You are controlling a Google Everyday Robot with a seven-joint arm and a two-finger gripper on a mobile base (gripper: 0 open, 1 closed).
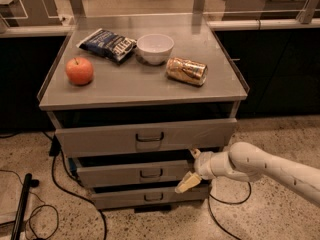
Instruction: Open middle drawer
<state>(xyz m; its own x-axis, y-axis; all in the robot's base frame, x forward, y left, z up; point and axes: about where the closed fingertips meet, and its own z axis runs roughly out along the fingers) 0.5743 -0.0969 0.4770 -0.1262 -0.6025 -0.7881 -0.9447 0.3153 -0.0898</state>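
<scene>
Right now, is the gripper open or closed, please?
Gripper: open, at the right end of the middle drawer.

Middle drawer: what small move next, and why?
Probably move the gripper left to the handle of the middle drawer, then pull outward: its open fingers sit above and below that front edge, right of the small handle.
</scene>
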